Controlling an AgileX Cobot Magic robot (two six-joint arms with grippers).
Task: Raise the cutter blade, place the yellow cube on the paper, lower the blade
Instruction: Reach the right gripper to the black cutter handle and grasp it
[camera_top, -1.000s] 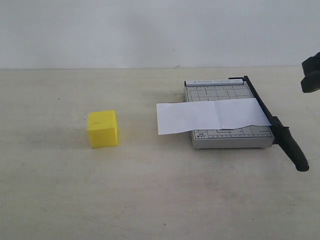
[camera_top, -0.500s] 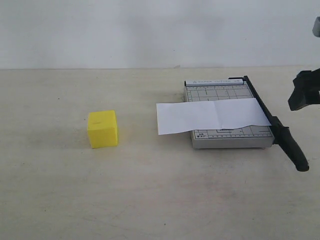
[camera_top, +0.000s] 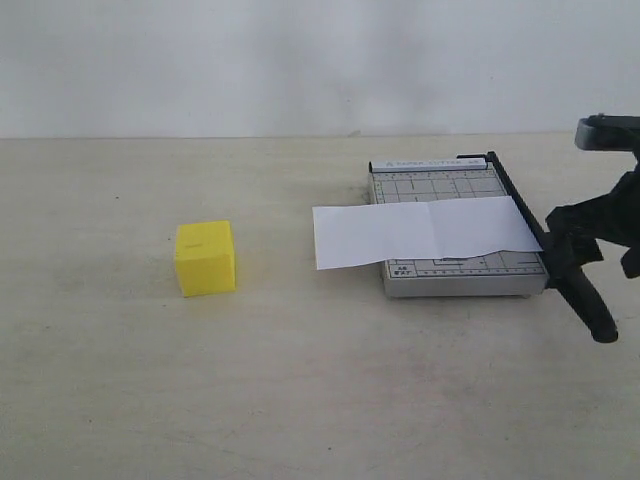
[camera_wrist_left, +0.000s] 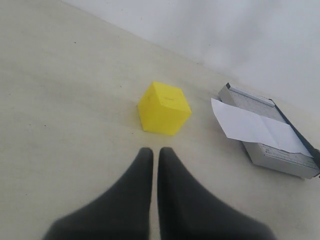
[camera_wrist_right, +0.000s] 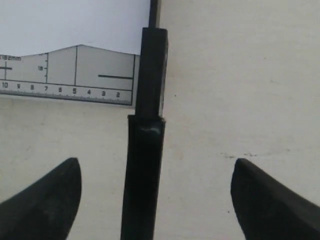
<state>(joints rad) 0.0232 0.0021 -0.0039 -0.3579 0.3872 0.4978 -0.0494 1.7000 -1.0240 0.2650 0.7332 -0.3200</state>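
The cutter blade lies flat along the right edge of the grey trimmer base, its thick black handle jutting toward the front. The paper lies across the base and overhangs it on the left. My right gripper hovers open over the handle, which passes between its two fingers without touching either. The yellow cube rests alone on the table at the left. In the left wrist view the cube sits a short way ahead of my left gripper, which is shut and empty.
A pale wall runs behind the beige table. The left arm does not appear in the exterior view. The trimmer base and the paper also show in the left wrist view, beyond the cube.
My right gripper has come down and inward from the right edge of the exterior view to just over the blade handle. The cube, paper and blade have stayed put.
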